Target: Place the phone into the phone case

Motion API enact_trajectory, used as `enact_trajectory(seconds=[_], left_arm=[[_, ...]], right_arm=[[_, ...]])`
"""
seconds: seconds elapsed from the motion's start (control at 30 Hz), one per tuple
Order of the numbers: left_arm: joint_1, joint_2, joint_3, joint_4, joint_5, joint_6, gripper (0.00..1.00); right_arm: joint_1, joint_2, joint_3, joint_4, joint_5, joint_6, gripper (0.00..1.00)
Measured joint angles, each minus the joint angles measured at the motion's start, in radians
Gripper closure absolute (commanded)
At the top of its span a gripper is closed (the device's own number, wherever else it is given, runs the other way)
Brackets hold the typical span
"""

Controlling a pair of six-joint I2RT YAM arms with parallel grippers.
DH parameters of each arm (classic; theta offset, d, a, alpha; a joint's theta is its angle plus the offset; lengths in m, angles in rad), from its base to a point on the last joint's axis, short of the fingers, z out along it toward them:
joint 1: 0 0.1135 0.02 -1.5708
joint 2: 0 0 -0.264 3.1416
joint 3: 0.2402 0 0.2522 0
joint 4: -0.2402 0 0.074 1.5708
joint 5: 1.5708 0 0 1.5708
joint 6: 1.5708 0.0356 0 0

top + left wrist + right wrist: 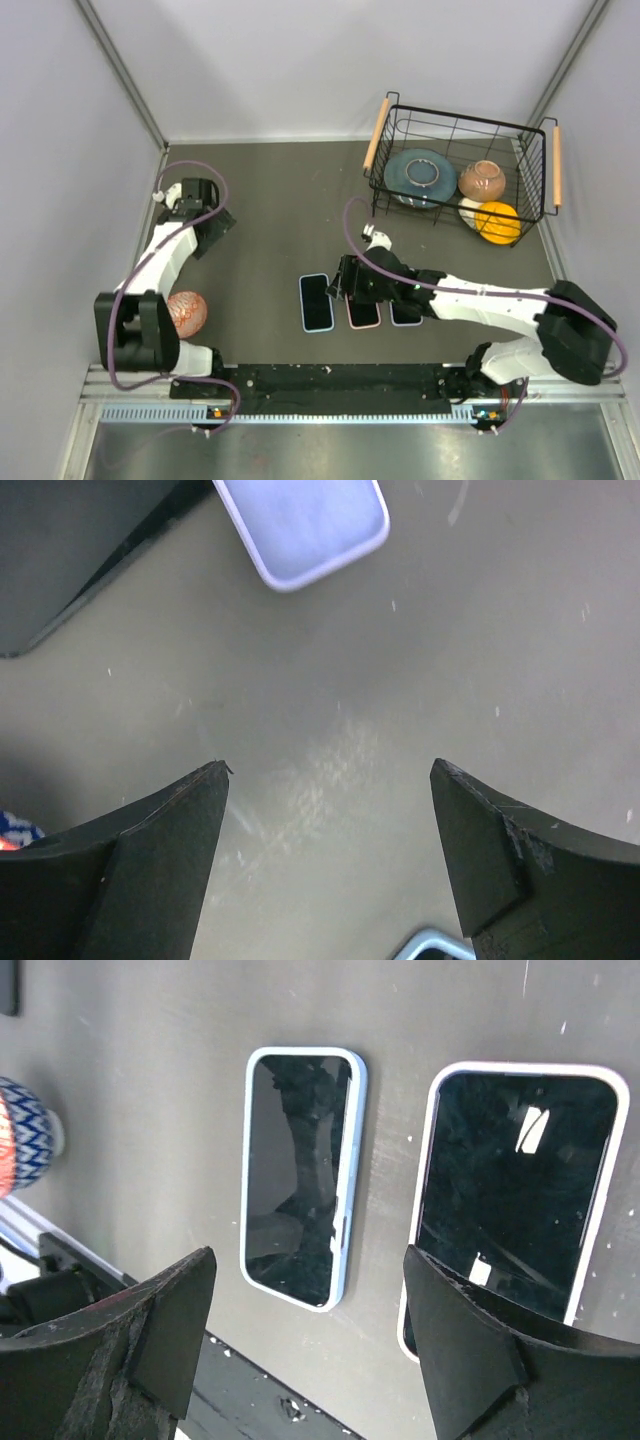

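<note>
Three dark-screened phones lie in a row at the front middle of the table. The left phone [316, 302] [300, 1175] sits in a light blue case. The middle phone [362, 312] [515, 1190] has a pale pink-white case rim, and the right phone [405, 314] is partly under my right arm. My right gripper [343, 283] [309, 1255] hovers open over the gap between the left and middle phones, holding nothing. My left gripper [212, 228] [330, 765] is open above bare table at the far left. A pale lilac phone case [300, 525] lies just beyond it.
A black wire basket [380, 170] at the back right holds a blue plate [420, 175], a brown bowl [482, 180] and an orange-yellow dish. A red patterned bowl [187, 312] [20, 1130] sits by the left arm's base. A pale blue rim [430, 945] shows under the left jaws.
</note>
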Motion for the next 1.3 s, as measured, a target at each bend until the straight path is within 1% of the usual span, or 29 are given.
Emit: enact_trajectory(seconds=[0.1, 0.13, 0.3, 0.37, 0.53, 0.63, 0.77, 0.8, 0.87, 0.9, 0.97, 1.0, 1.03, 1.13, 1.3], left_arm=[[0.043, 0.117, 0.074, 0.006, -0.039, -0.035, 0.17], [0.056, 0.152, 0.1, 0.008, -0.059, -0.051, 0.19], [0.1, 0.239, 0.134, 0.026, -0.117, -0.128, 0.3], [0.115, 0.275, 0.143, 0.032, -0.122, -0.141, 0.31], [0.145, 0.424, 0.214, 0.029, -0.13, -0.164, 0.34], [0.154, 0.465, 0.218, 0.026, -0.134, -0.179, 0.36], [0.172, 0.494, 0.219, 0.027, -0.135, -0.193, 0.42], [0.177, 0.5, 0.219, 0.03, -0.135, -0.194, 0.48], [0.185, 0.512, 0.219, 0.04, -0.124, -0.192, 0.53], [0.189, 0.517, 0.222, 0.049, -0.106, -0.188, 0.6], [0.194, 0.524, 0.235, 0.057, -0.08, -0.179, 0.69], [0.196, 0.53, 0.24, 0.063, -0.065, -0.171, 0.8], [0.199, 0.535, 0.248, 0.069, -0.047, -0.158, 0.87], [0.205, 0.537, 0.255, 0.078, 0.007, -0.123, 1.0], [0.21, 0.539, 0.256, 0.089, 0.152, -0.01, 1.0]], right_arm=[[0.0, -0.088, 0.01, -0.027, 0.016, -0.04, 0.21], [0.0, -0.115, 0.01, -0.03, 0.021, -0.051, 0.21], [0.0, -0.21, 0.01, -0.049, 0.03, -0.103, 0.2], [0.0, -0.225, 0.011, -0.056, 0.03, -0.118, 0.2], [0.0, -0.252, 0.012, -0.08, 0.037, -0.151, 0.2], [-0.003, -0.267, 0.012, -0.086, 0.04, -0.163, 0.19], [-0.01, -0.27, 0.012, -0.089, 0.04, -0.172, 0.19], [-0.012, -0.27, 0.012, -0.09, 0.04, -0.174, 0.19], [-0.017, -0.27, 0.012, -0.093, 0.039, -0.175, 0.19], [-0.019, -0.27, 0.012, -0.095, 0.039, -0.176, 0.19], [-0.026, -0.268, 0.015, -0.097, 0.032, -0.175, 0.19], [-0.03, -0.265, 0.018, -0.097, 0.028, -0.174, 0.19], [-0.034, -0.262, 0.024, -0.099, 0.023, -0.173, 0.19], [-0.038, -0.26, 0.038, -0.1, 0.009, -0.172, 0.19], [-0.038, -0.26, 0.051, -0.097, -0.014, -0.171, 0.18]])
